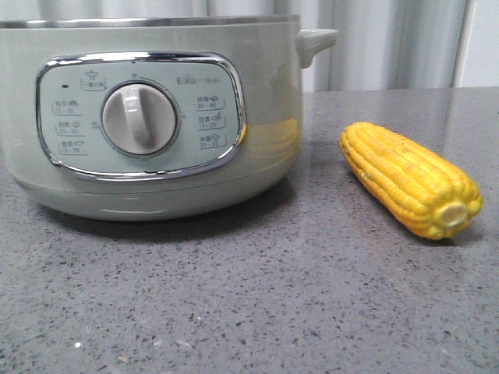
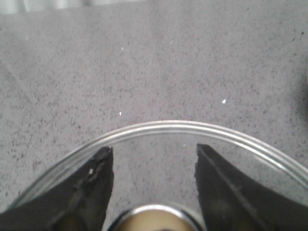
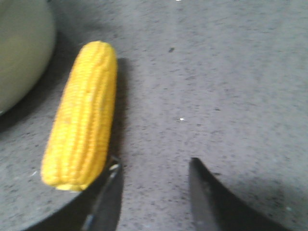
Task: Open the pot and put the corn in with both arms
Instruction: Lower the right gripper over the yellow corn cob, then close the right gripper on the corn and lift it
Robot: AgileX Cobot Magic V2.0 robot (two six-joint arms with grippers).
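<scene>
The pot stands on the grey speckled bench at the left of the front view, its pale green wall filling most of that side, with a silver rim along the top and a small side handle jutting out at its right. A chrome-framed control panel faces the camera, and a cream rotary knob sits in its middle. No lid shows on the pot in the front view, though the top of the pot is cut off there. The corn lies on the bench to the right of the pot, apart from it, with its pale round stub end toward the camera and its tip pointing back and toward the pot; a yellow reflection of it shows on the pot's wall. In the right wrist view the right hand hangs over the bench with its two dark fingers spread and nothing between them — the corn lies just beside one finger, and whether they touch cannot be told. A curve of the pot's green wall shows near the corn's far end. In the left wrist view the left hand has its fingers spread on either side of a round knob on a clear glass lid with a metal rim — whether the fingers press the knob cannot be told, as the grip lies at the picture's edge. Bare bench shows through and beyond the glass.
</scene>
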